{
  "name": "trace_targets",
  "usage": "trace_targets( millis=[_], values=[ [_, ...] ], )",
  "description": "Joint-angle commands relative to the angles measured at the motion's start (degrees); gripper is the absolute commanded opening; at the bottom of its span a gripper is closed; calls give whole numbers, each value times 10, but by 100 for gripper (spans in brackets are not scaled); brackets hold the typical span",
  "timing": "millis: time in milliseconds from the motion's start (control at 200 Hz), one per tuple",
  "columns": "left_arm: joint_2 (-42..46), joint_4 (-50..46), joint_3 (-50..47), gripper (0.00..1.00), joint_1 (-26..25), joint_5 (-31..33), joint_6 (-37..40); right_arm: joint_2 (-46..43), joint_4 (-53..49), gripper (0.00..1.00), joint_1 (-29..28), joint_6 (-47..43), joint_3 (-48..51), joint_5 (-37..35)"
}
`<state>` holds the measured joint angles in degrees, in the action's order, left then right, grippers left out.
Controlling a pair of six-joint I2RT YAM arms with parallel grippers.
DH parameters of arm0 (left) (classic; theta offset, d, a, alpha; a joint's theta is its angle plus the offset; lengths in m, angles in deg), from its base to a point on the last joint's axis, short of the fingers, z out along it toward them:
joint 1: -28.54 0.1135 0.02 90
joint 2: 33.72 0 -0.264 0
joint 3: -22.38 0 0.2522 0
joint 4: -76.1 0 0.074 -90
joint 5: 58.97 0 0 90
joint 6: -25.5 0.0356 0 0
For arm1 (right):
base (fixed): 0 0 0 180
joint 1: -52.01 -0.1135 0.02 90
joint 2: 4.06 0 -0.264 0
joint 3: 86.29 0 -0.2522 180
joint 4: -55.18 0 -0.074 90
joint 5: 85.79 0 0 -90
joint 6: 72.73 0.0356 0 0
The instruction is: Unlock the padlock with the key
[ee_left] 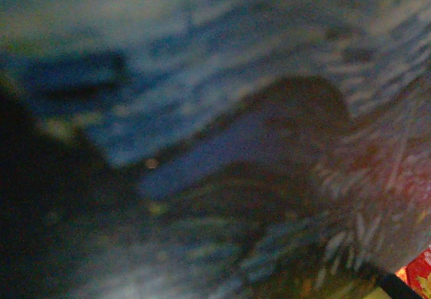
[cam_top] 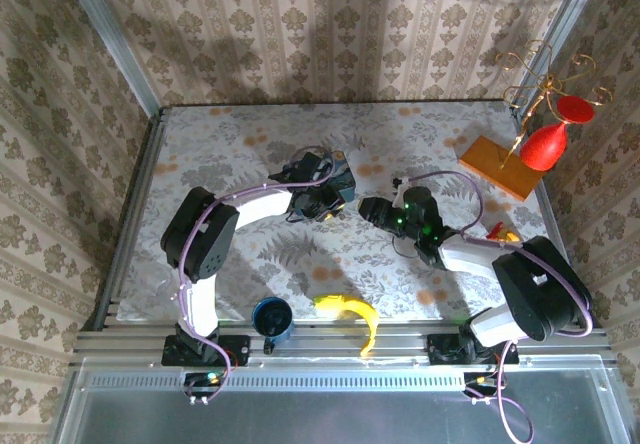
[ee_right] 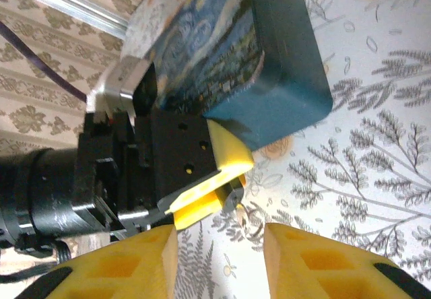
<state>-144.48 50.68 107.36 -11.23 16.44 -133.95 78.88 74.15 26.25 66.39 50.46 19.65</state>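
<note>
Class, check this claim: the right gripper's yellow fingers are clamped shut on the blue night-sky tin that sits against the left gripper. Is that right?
The right gripper is not clamped on the blue night-sky tin: its yellow fingers stand apart, short of the tin, with only tablecloth between them. The tin does sit against the left gripper. The right wrist view shows this.

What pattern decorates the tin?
Swirling blue night sky on the tin; best in right wrist view.
</note>
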Motion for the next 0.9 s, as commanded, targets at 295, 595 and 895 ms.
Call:
trace_targets(
  millis=[295, 595, 895],
  values=[
    [-3, -25, -16, 0, -3, -69, -35, 103, 45, 32, -25, 15, -22, 38],
    [-4, -25, -16, 0, -3, -69, -32, 163, 101, 28, -26, 31, -46, 53],
    [-5, -23, -16, 0, -3, -70, -33, 184, 121, 24, -26, 38, -52, 58]
  ],
)
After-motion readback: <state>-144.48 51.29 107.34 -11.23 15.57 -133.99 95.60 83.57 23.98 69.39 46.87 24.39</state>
